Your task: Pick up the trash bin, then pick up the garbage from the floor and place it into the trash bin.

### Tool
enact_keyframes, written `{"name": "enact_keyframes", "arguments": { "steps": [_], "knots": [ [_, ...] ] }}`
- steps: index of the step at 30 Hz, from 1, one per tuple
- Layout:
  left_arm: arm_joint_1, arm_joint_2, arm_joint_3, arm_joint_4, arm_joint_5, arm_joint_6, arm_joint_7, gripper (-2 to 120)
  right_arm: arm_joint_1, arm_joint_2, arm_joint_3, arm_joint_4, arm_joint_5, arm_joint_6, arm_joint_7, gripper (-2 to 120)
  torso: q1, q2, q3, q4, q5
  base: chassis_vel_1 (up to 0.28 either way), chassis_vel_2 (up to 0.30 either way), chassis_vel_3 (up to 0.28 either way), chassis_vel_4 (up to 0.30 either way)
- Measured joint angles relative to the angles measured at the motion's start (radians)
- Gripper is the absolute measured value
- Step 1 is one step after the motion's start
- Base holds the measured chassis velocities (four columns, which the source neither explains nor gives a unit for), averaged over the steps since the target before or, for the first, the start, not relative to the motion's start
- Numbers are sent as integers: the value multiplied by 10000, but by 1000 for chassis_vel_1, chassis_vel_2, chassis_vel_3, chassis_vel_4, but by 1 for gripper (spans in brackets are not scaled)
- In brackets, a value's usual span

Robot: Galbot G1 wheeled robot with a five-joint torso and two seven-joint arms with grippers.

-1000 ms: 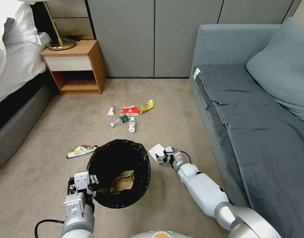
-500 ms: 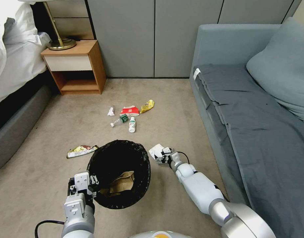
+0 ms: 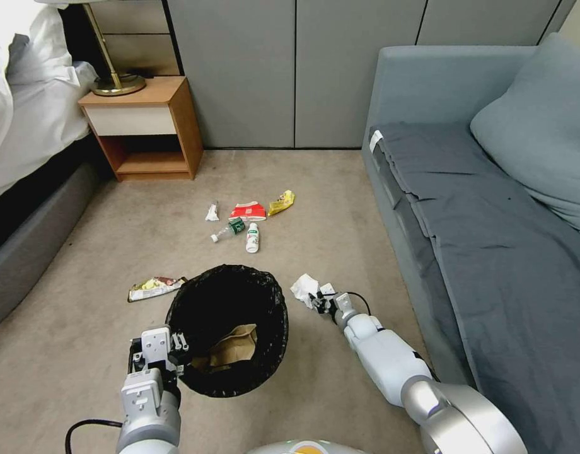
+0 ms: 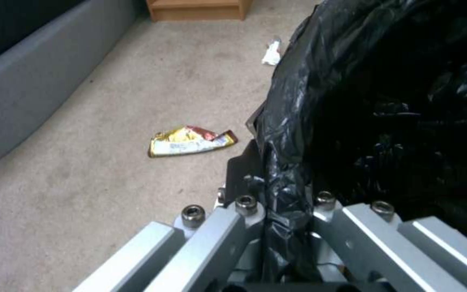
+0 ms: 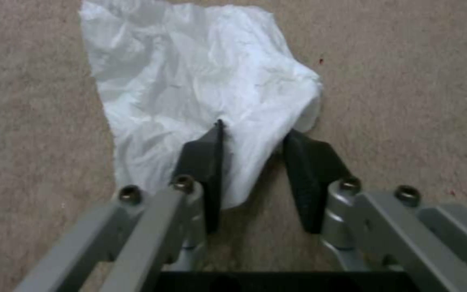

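Right gripper point(image 5: 252, 162) jaws are still closing on only a thin fold of white tissue point(image 5: 201, 93), lower centre; it may slip. Left gripper point(image 4: 277, 202) jaws clamp the trash bin point(image 3: 227, 328) rim.

Beige carpet point(image 3: 340, 208) bears scattered litter point(image 3: 246, 221) and, seemingly, a tissue point(image 3: 304, 288).

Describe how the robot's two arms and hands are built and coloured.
Both arms have glossy white-grey rounded shells with silver joints. The left hand has a boxy white mount and a black cable looping below. The right hand has silver linkage bars with bolts, black wedge fingers and a black cable.
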Motion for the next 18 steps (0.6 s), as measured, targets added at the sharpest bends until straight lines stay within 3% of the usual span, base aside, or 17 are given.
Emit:
{"name": "enact_keyframes", "arguments": {
  "steps": [8, 18],
  "knots": [
    [39, 34, 9, -3, 6, 0, 0, 1, 0, 16, 31, 0, 23, 48, 33, 0, 0, 0, 0, 0, -1, 0, 0, 0, 0],
    [56, 56, 52, -8, 27, -6, 0, 1, 4, -76, 87, 178, 79, 111, 104, 0, 1, -1, 0, 0, -1, 0, 0, 0, 0]
  ]
}}
